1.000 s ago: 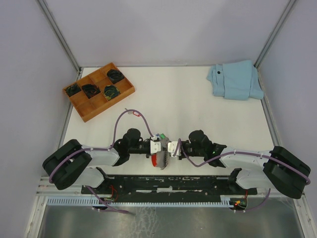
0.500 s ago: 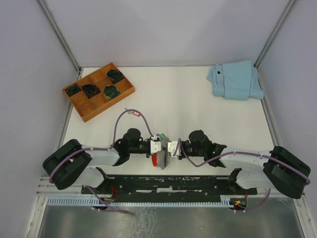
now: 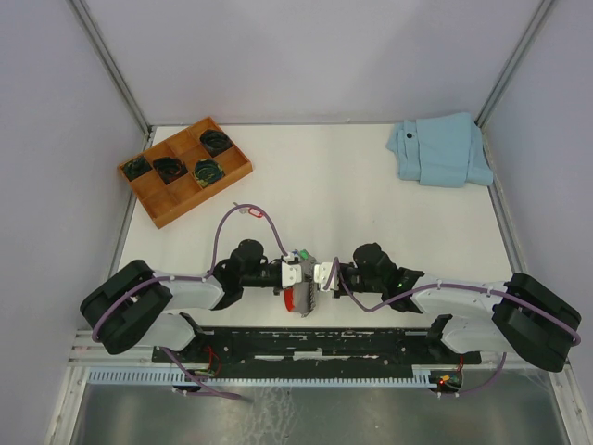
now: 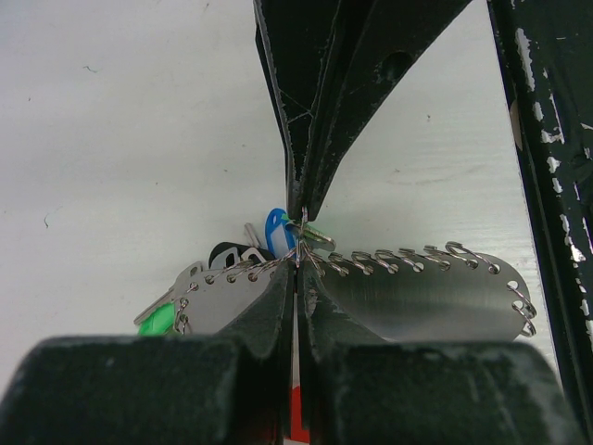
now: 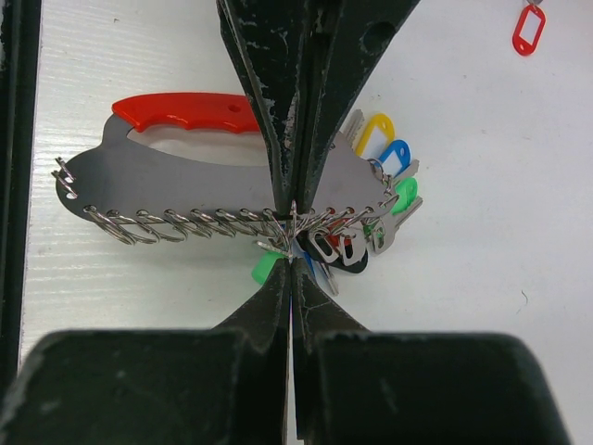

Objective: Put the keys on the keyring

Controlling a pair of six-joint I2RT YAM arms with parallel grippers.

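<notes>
The keyring [image 5: 185, 171] is a flat metal plate with a red handle and a row of wire rings along one edge. It also shows in the left wrist view [image 4: 417, 297] and the top view [image 3: 298, 298]. Keys with yellow, blue, green and black tags hang at one end [image 5: 384, 176]. A green tag [image 5: 265, 269] lies at the ring row. A loose red tag [image 5: 528, 30] lies apart on the table. My left gripper [image 4: 298, 252] and right gripper [image 5: 293, 252] meet tip to tip at the ring row, both shut on a wire ring there.
A wooden tray [image 3: 185, 171] with dark coiled items stands at the back left. A folded light-blue cloth [image 3: 440, 150] lies at the back right. The black frame rail [image 3: 315, 343] runs close in front of the grippers at the near edge.
</notes>
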